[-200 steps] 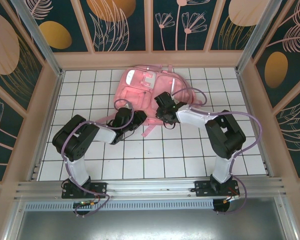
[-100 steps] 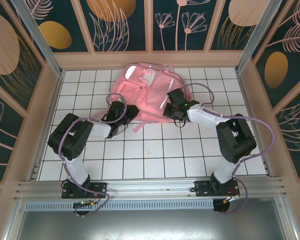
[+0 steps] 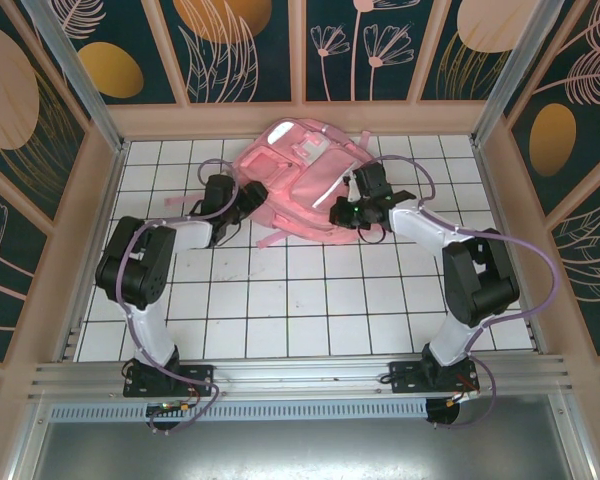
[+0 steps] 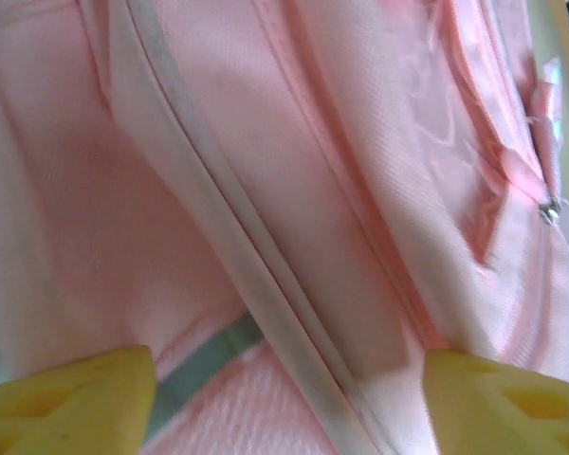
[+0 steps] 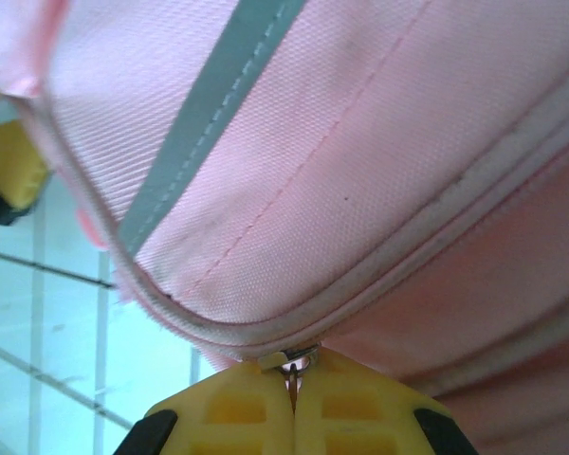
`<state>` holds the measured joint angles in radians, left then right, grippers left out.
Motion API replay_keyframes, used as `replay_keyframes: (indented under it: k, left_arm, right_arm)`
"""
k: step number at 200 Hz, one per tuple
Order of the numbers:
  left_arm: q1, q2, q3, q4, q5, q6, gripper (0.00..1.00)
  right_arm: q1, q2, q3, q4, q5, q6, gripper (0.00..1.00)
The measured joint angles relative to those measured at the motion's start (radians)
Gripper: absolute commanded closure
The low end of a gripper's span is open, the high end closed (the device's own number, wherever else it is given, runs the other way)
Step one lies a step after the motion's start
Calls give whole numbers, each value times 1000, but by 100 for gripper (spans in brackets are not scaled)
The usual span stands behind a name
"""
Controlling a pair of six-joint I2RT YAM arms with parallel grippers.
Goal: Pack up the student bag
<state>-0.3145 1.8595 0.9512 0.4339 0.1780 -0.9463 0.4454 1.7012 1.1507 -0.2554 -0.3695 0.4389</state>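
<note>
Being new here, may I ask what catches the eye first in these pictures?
The big pink student bag lies at the far middle of the white-tiled table. The right tool is shut on a small metal zipper pull at the bag's edge, while the left tool stands open against the pink fabric.
</note>
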Motion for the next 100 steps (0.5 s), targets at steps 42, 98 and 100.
replay_keyframes:
  k: [42,98,100]
  left_arm:
    - [-3,-303,-178,-48,35,-84,14]
    - [-16,-427,-244,-25,51,-196,17]
    - [-17,-422,-244,-24,51,-199,17]
  right_arm:
    - [75,44,61,111,-148,70,100]
    - [191,165,182,163,-216,72,100]
    - [193,166,182,163,-217,73,100]
